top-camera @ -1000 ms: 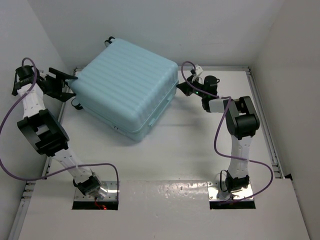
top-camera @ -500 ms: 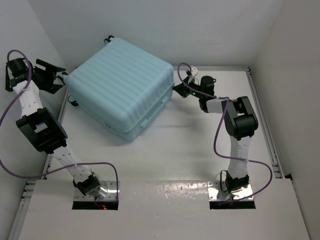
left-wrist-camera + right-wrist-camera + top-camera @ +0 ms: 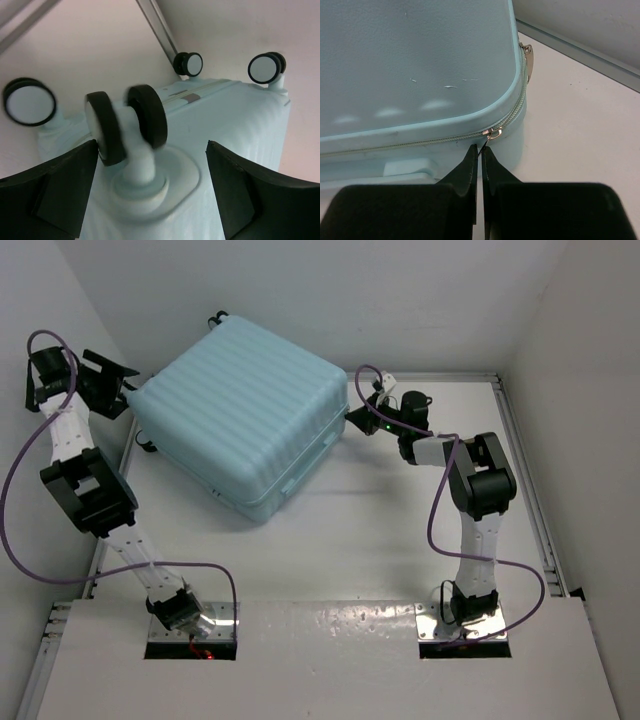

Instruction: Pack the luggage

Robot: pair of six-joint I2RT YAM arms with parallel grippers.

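Observation:
The luggage (image 3: pixel 240 425), a large pale-blue ribbed suitcase, lies flat and closed at the back left of the table. My left gripper (image 3: pixel 105 390) stands open at its wheel end. In the left wrist view the black fingers (image 3: pixel 60 192) stand on either side of a blurred twin wheel (image 3: pixel 127 125) on the shell (image 3: pixel 240 115), without touching it. My right gripper (image 3: pixel 358 418) is at the suitcase's right corner. There its fingertips (image 3: pixel 481 150) are shut on the thin zipper pull hanging from the slider (image 3: pixel 493 133) on the zip line of the shell (image 3: pixel 420 60).
White walls close in on the left, back and right. A metal rail (image 3: pixel 525 470) runs along the table's right edge and another (image 3: pixel 580 50) runs behind the suitcase corner. A metal tab (image 3: pixel 527 57) sticks out on the suitcase's side. Three more wheels (image 3: pixel 265 67) show at its end.
The suitcase has slid and turned to the left, and my right gripper has followed it with the zipper pull. My left gripper has drawn back and left, staying open.

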